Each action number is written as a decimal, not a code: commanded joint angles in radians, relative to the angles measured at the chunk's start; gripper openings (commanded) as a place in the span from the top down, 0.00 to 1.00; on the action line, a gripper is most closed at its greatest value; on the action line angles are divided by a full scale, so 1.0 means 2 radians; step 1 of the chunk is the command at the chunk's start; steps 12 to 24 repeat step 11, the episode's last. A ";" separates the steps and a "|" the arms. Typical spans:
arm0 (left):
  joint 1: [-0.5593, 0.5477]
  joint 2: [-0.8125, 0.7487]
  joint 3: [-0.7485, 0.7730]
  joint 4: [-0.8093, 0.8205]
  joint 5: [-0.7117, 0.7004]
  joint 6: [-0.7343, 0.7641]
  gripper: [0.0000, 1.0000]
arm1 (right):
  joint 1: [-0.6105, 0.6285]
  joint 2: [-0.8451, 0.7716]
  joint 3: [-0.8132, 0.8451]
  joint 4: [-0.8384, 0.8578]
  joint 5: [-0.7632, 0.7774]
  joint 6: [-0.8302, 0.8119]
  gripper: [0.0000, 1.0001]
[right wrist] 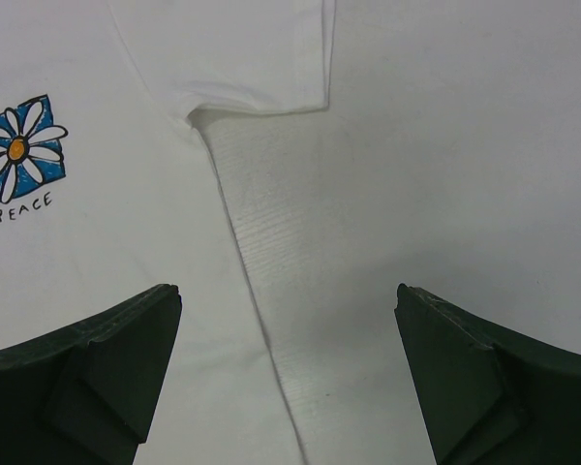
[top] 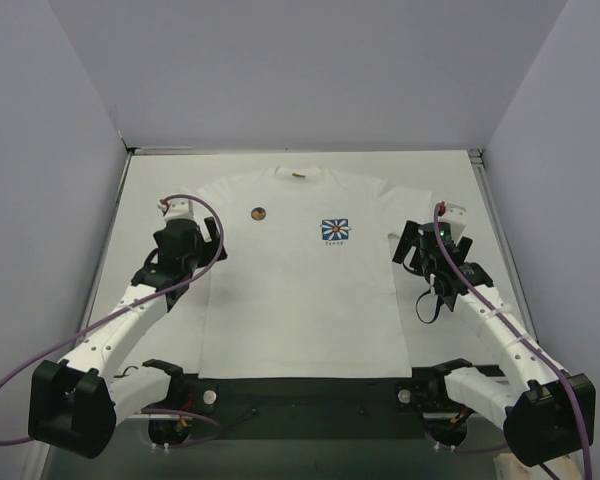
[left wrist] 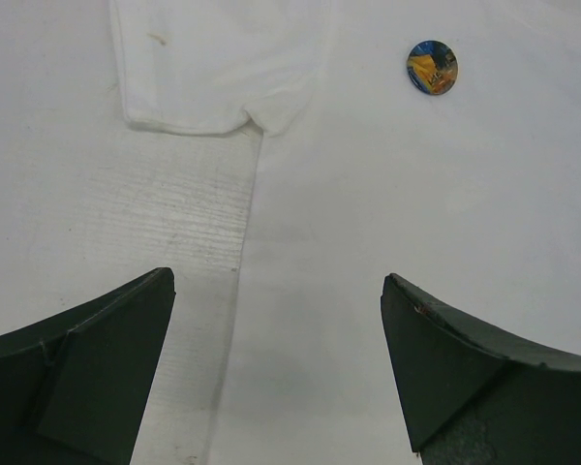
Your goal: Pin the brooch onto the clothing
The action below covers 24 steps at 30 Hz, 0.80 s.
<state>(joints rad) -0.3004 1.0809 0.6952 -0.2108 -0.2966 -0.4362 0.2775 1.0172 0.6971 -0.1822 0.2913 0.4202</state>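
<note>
over the table (top: 160, 190), the top camera shows a white shirt (top: 300, 300) spread flat. the brooch (top: 259, 212) lies on its chest, ahead and inward of the left gripper (top: 202, 236). the right gripper (top: 412, 245) hangs at the opposite side edge, with the daisy print (top: 333, 231) ahead and inward of it. finger gaps are too small to read from up here.

at the left wrist, the fingers stand wide apart and empty over the shirt's side edge. the sleeve (left wrist: 203, 68) is ahead to the left and the brooch ahead to the right, well apart from the fingers. this view best shows its orange-and-blue face. the reach should go forward and right, settling astride the disc without bunching cloth. whether it is already pinned cannot be told.

at the right wrist, the fingers are likewise apart, holding nothing. "peace" is legible under the print, and no brooch is in view.
</note>
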 commanded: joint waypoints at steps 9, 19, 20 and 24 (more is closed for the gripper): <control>-0.002 -0.026 -0.038 0.076 0.027 0.025 0.03 | 0.005 -0.015 -0.024 0.045 0.036 -0.019 0.00; -0.002 -0.028 -0.047 0.098 0.039 0.043 0.03 | 0.005 -0.028 -0.038 0.068 0.049 -0.021 0.00; -0.002 -0.028 -0.047 0.098 0.039 0.043 0.03 | 0.005 -0.028 -0.038 0.068 0.049 -0.021 0.00; -0.002 -0.028 -0.047 0.098 0.039 0.043 0.03 | 0.005 -0.028 -0.038 0.068 0.049 -0.021 0.00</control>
